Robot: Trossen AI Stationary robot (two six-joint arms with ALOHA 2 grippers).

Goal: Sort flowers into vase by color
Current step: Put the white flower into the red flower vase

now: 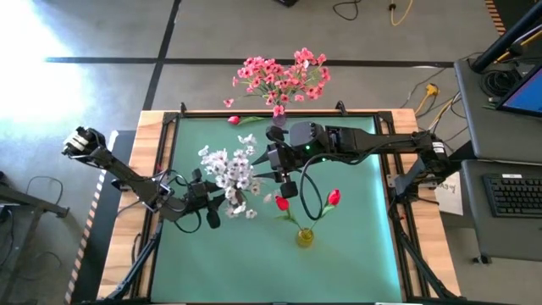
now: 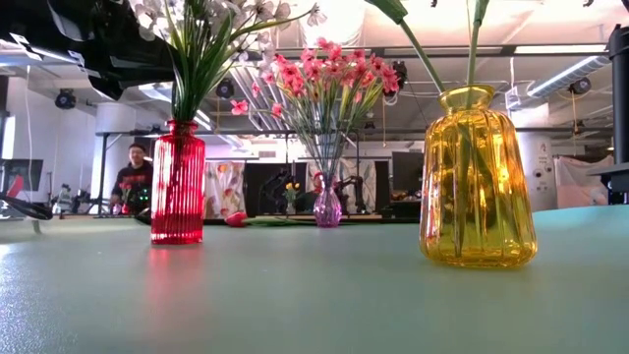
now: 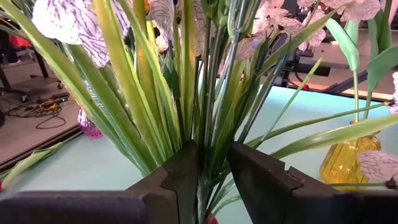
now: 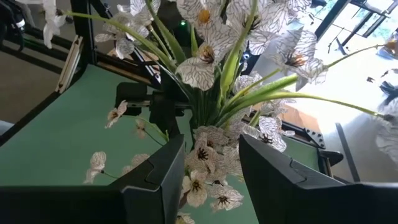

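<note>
left jaws are pinching the white flowers' stems just above the red vase mid-desk toward the left edge, right jaws spread around the blossoms, so one clumsy tug could topple that vase.

In the view from above, the white flowers cover the red vase, so it cannot be seen there. From bench height, the top edge cuts off the white flowers over the red vase and the stems rising from the yellow vase. The people far behind are small but can be made out. In the left wrist view, the stems the left pincer is squeezing can be seen.
</note>
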